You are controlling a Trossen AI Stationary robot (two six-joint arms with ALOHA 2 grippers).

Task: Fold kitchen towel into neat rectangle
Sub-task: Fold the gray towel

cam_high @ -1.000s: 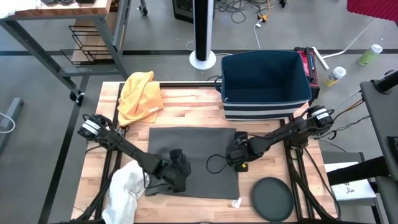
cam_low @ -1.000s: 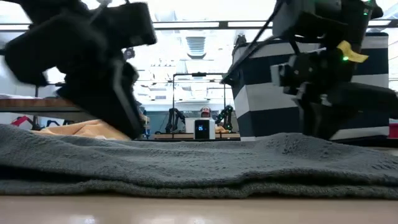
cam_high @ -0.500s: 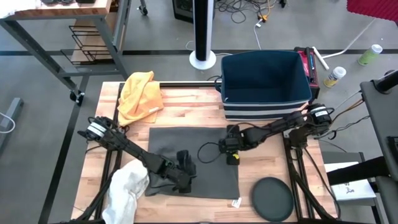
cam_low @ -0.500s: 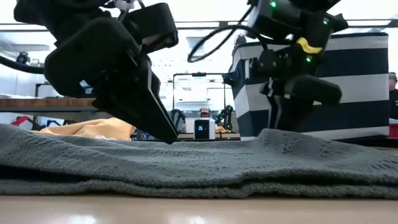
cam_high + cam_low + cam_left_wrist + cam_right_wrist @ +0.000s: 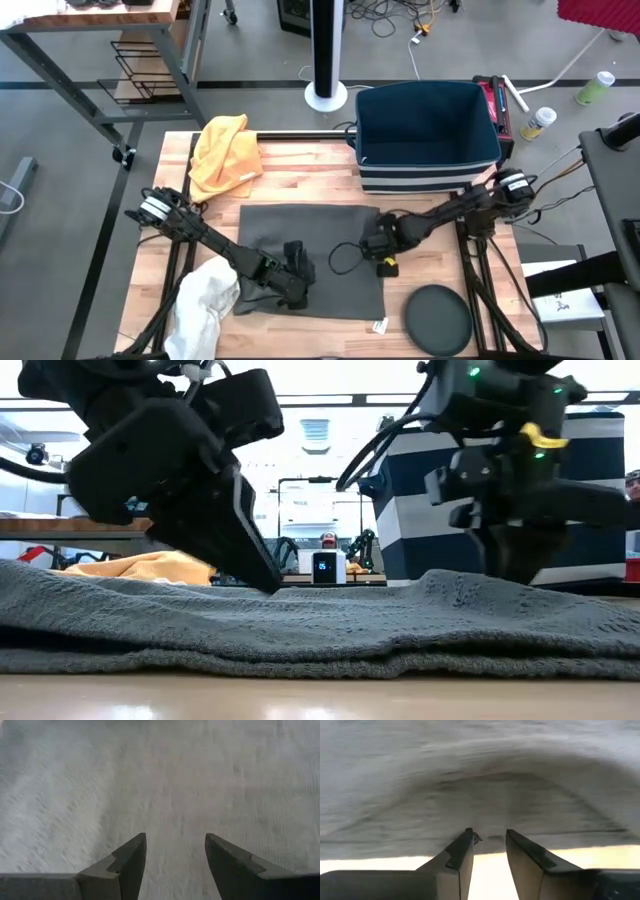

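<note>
Left gripper [image 5: 175, 852]: open, nothing between the fingers [image 5: 131, 862]; poised over the near left part of the towel, tips at or just above the cloth — contact impossible to confirm.
Left gripper, other views: dark block in the high view [image 5: 296, 262], fingers hidden under the wrist; looms large at the left of the low view [image 5: 255, 565], one finger slanting down to the cloth.
Right gripper [image 5: 488, 842]: partly open, narrow gap between the fingers [image 5: 462, 851]; tips right at the towel's right edge, where the cloth humps up and bare wood shows beneath; whether cloth lies between the fingers cannot be told.
Right gripper, other views: in the high view [image 5: 381, 243] at the towel's right edge, fingertips hidden by the arm; in the low view [image 5: 520, 560] lower end hidden behind the cloth's ridge.
Towel [image 5: 310, 260]: dark grey, spread flat in the middle of the table [image 5: 300, 165], layered folds seen edge-on in the low view [image 5: 320, 630]; small tag at its near right corner.
Yellow cloth [image 5: 225, 155]: crumpled at the far left of the table.
White cloth [image 5: 205, 300]: bunched at the near left edge, partly cut off.
Bin [image 5: 425, 130]: dark blue, striped sides, at the far right.
Round disc [image 5: 437, 318]: dark, near right corner, nature unclear.
</note>
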